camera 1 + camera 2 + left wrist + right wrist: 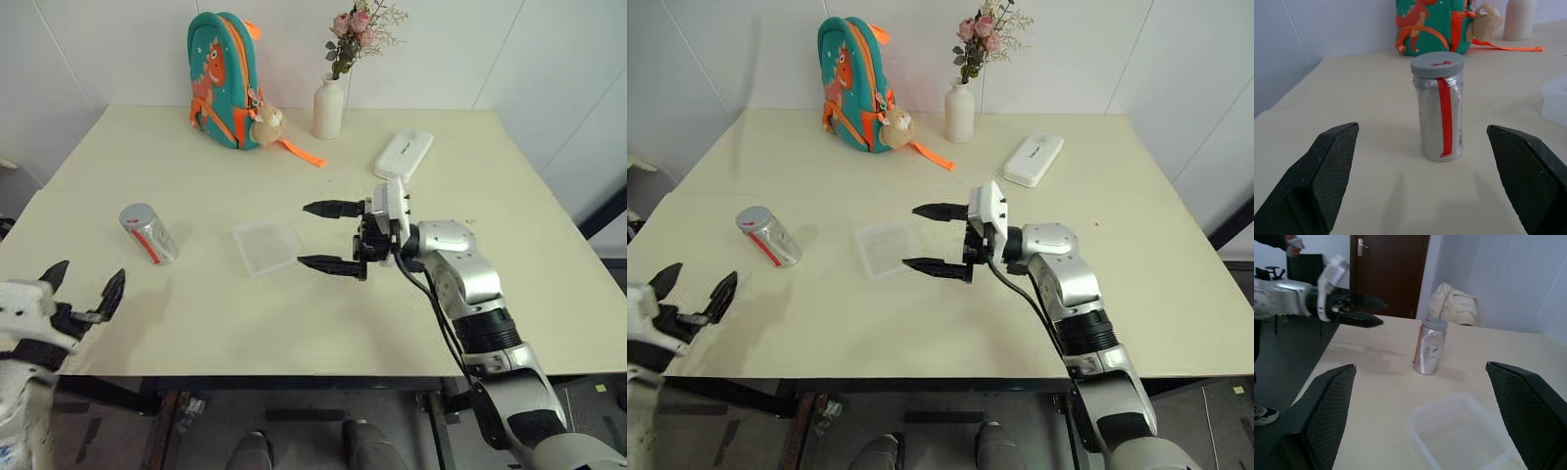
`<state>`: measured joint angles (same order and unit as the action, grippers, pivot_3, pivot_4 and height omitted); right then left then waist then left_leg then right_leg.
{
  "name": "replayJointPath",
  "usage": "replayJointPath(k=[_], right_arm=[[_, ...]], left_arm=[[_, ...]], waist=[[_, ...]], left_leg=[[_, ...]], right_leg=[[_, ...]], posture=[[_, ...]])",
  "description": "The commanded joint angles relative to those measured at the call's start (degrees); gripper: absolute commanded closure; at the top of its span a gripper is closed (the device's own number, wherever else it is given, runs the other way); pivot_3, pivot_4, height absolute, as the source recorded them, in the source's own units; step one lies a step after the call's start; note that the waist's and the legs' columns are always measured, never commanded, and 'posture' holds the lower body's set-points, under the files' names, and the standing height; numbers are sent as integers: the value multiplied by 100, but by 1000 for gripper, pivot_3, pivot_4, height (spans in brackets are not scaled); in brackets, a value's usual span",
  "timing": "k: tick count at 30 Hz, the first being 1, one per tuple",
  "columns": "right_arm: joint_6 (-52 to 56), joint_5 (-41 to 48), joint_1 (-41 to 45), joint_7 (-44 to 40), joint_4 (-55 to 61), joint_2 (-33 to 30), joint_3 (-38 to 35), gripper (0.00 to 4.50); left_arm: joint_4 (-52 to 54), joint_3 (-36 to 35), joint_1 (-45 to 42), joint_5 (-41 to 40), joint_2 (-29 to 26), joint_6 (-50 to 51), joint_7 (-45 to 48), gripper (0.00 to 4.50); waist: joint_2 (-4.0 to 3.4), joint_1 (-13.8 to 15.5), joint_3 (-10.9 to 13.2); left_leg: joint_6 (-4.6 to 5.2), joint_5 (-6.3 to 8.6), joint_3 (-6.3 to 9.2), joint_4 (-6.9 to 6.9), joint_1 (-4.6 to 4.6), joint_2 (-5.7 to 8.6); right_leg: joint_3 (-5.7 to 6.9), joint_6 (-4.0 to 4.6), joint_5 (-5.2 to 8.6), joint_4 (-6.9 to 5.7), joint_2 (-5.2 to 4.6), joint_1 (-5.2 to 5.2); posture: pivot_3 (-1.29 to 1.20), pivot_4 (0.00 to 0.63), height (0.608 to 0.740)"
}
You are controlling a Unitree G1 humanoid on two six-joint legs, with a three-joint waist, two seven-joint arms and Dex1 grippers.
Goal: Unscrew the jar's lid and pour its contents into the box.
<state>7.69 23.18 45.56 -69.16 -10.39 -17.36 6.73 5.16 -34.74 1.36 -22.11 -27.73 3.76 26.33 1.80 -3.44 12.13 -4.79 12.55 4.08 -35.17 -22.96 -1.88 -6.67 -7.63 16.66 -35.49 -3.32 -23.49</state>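
The jar (147, 233) stands upright on the left part of the table, silver with a red stripe down its side, and the grey lid (1437, 63) sits on top. Its contents cannot be made out. The box (266, 245), a shallow clear tray, lies near the table's middle, to the right of the jar. My left gripper (88, 274) hovers open at the front left edge, pointing at the jar from a short way off. My right gripper (304, 235) is open just to the right of the box, pointing left across it toward the jar, with nothing between its fingers.
A teal backpack (223, 78) with a small plush toy stands at the back, with a white flower vase (328, 108) to its right. A flat white case (403, 154) lies behind my right arm. The table's front edge (294, 372) runs below both grippers.
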Motion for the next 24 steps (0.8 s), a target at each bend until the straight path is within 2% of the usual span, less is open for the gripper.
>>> replayJointPath(k=[1, 6, 22, 24], right_arm=[[-42, 60, 169, 88, 259, 33, -59, 0], [88, 125, 84, 215, 568, 25, -60, 0], [559, 210, -499, 599, 1415, -144, -54, 0], [578, 215, -511, 666, 1457, -125, -68, 0]], left_arm=[[-579, 148, -443, 149, -139, -413, 23, 20], [-1440, 385, -1128, 279, -242, -780, 69, 20], [-4096, 981, -2895, 555, -465, -1731, 336, 20], [-4317, 1074, -3067, 572, -476, -1805, 444, 415]], waist=[[0, 2, 0], [-1, -8, 0], [-1, 23, 0], [0, 13, 0]], left_leg=[[0, 0, 0, 2, -1, -1], [-2, 1, 2, 21, -1, -6], [-4, 6, 5, 24, -7, -6], [-4, 7, 5, 23, -9, -5]], right_leg=[[1, -1, 0, -1, 1, -3], [9, -83, -42, -21, 4, -21], [14, -90, -46, -17, 4, -21], [14, -93, -47, -15, 4, -21]], posture=[[0, 150, 740], [0, 150, 740], [0, 150, 740], [0, 150, 740]])
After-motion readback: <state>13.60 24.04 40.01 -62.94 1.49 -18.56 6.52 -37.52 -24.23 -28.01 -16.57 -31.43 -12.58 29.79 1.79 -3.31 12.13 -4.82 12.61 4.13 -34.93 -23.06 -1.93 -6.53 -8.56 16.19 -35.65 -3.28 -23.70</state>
